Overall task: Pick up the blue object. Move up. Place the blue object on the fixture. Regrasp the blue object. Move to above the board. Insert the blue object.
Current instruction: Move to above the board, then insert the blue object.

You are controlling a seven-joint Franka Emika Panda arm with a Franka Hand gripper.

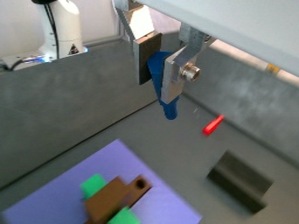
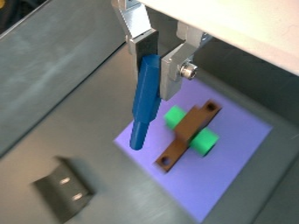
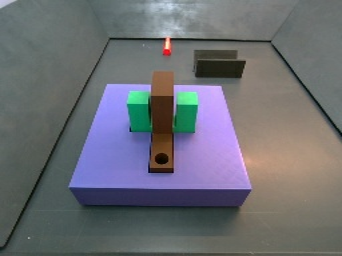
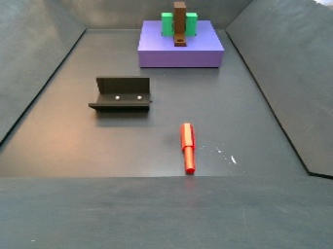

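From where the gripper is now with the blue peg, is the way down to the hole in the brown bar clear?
Probably yes. The gripper holds the blue object high above the floor, out of both side views. The hole in the brown bar lies open at its end, away from the green blocks; nothing covers it.

Dark grey floor (image 4: 78,136), matching grey side walls (image 3: 40,90) (sloping outward), bright glare on back wall (image 3: 181,15)
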